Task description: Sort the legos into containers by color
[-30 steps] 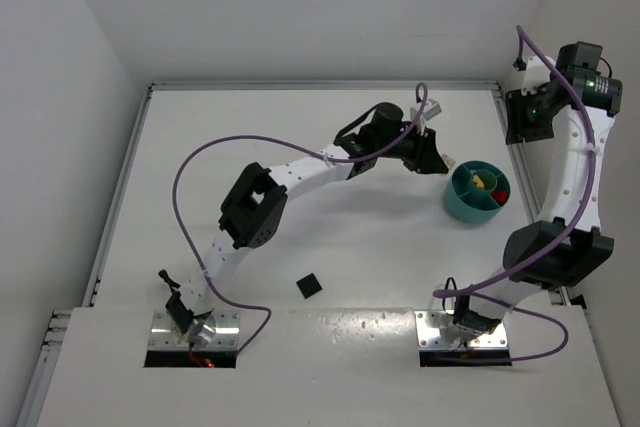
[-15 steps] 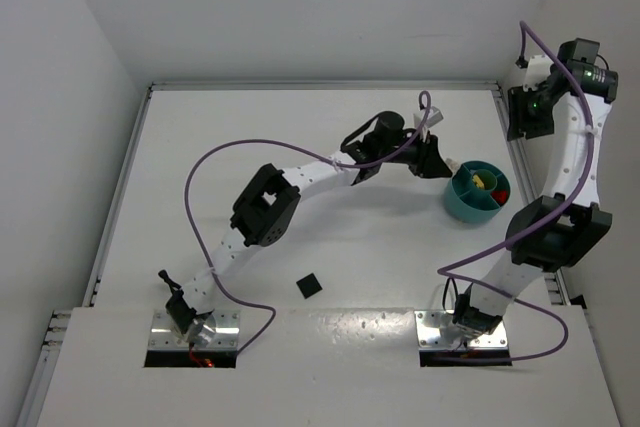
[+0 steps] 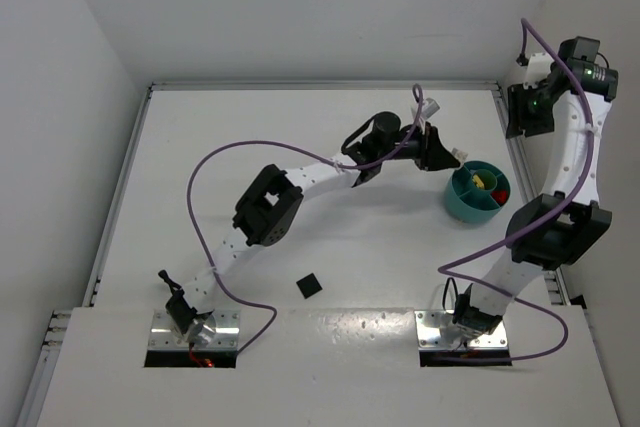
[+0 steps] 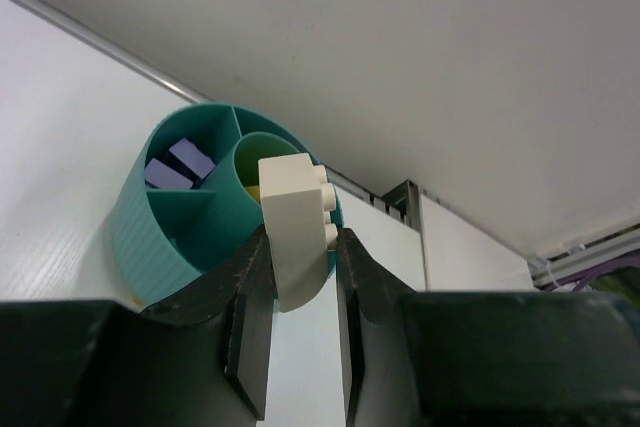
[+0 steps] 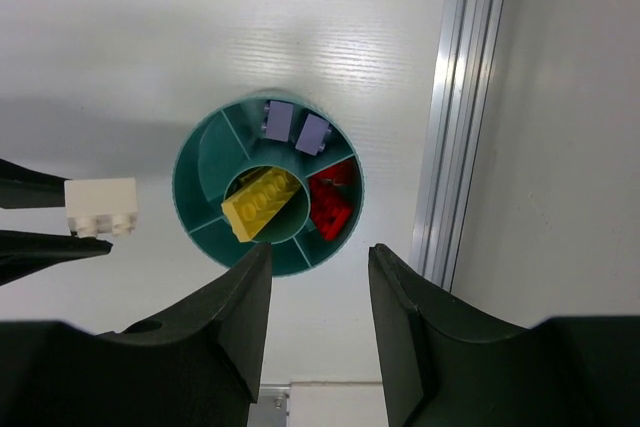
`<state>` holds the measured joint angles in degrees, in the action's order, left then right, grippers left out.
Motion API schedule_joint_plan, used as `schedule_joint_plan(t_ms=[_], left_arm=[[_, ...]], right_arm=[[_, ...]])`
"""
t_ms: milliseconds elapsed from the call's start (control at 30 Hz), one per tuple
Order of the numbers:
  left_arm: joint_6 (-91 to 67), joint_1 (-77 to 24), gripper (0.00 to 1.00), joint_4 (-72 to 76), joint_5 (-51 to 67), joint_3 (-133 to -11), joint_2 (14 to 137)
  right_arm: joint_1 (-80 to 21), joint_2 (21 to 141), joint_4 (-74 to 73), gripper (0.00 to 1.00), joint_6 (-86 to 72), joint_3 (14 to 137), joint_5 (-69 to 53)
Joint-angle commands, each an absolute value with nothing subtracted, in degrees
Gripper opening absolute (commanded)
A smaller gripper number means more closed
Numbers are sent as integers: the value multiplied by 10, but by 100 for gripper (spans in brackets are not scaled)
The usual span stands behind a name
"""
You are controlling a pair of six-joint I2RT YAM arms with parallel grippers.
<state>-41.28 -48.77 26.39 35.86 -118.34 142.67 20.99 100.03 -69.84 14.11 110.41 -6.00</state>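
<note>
- Left wrist view: left gripper (image 4: 299, 243) pinches a white brick (image 4: 291, 205), held just outside the rim of the teal dish (image 4: 150, 239).
- Right gripper (image 5: 320, 263) spread, nothing between its jaws, directly above the dish.
- Dish contents: yellow brick (image 5: 258, 204) in central ring; purple bricks (image 5: 294, 128) and red bricks (image 5: 330, 208) in separate outer compartments.
- Black square (image 3: 309, 285) on the table, well apart from the dish.

The teal dish (image 4: 160, 237) is moulded plastic: its outer wall is smooth, its inner walls are smooth with a dull sheen. The white brick (image 4: 292, 212) is smooth, faintly glossy plastic, as is the yellow brick (image 5: 260, 202). The left end effector (image 4: 298, 252) is matt black plastic. The bench (image 5: 200, 47) is matt white with fine grain lines, edged on the right of the frame by a brushed metal rail (image 5: 470, 97).
</note>
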Motion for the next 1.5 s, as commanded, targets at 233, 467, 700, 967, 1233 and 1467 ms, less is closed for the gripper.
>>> schedule_joint_plan(t_ms=[233,467,700,967,1233,1467], left_arm=[[-463,-501,9,350,302,-1202,1462],[-469,-506,9,345,290,-1222,1487],[-475,-512,9,345,279,-1245,1499],[-475,-512,17,338,274,-1245,1505],[-462,-517,51,322,279,-1239,1505],[-456,-517,58,327,285,-1239,1505]], right_arm=[[214,1009,-688,44,131,1130,-63],[214,1009,-688,44,131,1125,-69],[214,1009,-688,44,131,1120,-69],[214,1009,-688,44,131,1120,-74],[214,1009,-688,44,131,1115,-74],[214,1004,-688,44,131,1109,-74]])
